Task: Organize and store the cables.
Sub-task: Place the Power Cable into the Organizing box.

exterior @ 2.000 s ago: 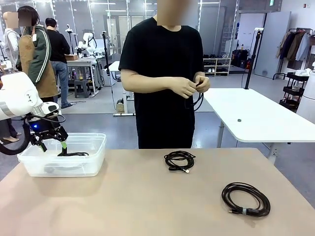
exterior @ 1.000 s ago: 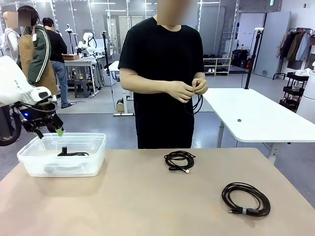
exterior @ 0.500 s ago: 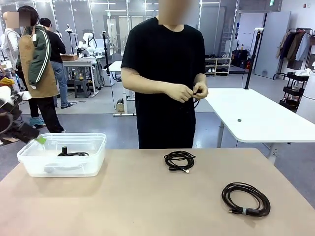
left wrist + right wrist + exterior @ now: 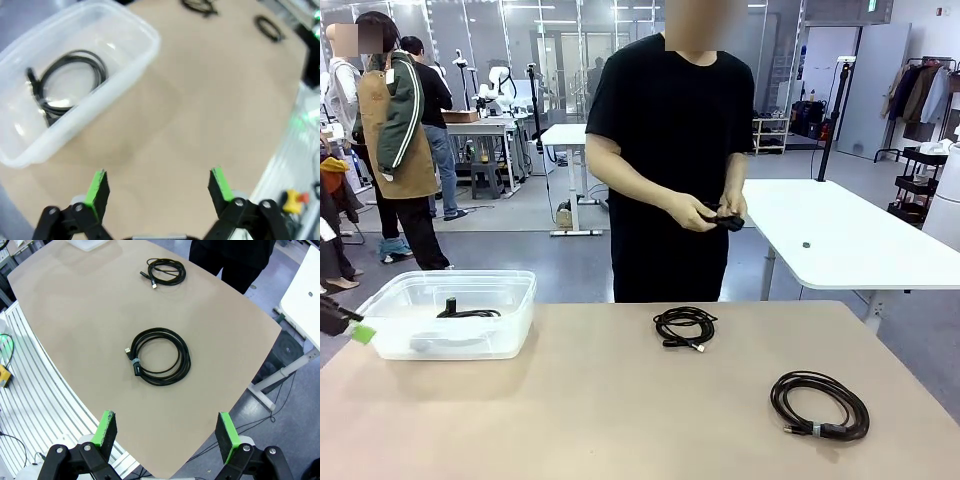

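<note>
Left claw (image 4: 160, 184) wide open, holds nothing, hangs over the tan table (image 4: 200, 100), low in its wrist view. Clear bin (image 4: 85, 117) at upper left w/ one coiled cable (image 4: 101, 70) inside. Right claw (image 4: 167, 432) also wide open and empty, above the table edge; big coil (image 4: 184, 357) at centre, small coil (image 4: 181, 274) at top. Front view: room w/ grey floor, white table (image 4: 840, 240) at right. Person (image 4: 670, 150) at top centre holds a 4th cable (image 4: 728, 222) in both hands (image 4: 698, 208).
</note>
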`<state>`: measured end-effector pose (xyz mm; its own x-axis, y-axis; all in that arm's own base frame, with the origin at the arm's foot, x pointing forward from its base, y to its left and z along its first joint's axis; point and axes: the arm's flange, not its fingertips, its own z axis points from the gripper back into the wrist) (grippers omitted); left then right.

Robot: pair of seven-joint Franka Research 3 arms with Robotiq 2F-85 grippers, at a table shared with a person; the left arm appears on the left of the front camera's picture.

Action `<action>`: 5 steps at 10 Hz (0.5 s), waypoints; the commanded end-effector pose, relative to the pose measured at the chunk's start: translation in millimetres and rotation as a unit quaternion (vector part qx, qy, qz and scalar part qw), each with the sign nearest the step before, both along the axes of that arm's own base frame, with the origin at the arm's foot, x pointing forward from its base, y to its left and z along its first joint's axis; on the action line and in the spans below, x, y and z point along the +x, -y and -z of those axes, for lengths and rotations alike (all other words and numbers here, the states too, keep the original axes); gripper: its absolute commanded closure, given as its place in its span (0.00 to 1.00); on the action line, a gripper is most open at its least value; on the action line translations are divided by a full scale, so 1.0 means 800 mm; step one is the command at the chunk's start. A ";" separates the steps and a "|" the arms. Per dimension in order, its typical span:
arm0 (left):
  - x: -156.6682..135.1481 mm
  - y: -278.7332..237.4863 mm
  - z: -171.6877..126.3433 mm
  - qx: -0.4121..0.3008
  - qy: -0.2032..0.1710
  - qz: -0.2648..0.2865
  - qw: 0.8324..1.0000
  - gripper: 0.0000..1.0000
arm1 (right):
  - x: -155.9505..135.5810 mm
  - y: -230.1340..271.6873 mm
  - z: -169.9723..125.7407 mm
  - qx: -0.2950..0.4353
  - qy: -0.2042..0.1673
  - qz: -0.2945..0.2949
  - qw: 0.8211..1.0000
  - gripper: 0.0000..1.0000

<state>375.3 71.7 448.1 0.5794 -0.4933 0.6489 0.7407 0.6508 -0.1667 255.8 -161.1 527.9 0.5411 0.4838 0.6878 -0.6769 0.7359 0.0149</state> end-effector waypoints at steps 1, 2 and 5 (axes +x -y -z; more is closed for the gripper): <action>-0.022 -0.016 0.000 0.023 0.003 0.058 0.998 0.00 | 0.000 0.001 -0.001 -0.001 0.006 -0.001 1.000 0.00; -0.048 -0.021 -0.007 0.018 -0.002 0.093 0.996 0.00 | 0.000 0.001 -0.001 -0.001 0.006 -0.001 1.000 0.00; -0.056 -0.017 -0.004 0.047 0.026 0.100 0.993 0.00 | 0.000 0.001 -0.001 -0.001 0.006 -0.001 1.000 0.00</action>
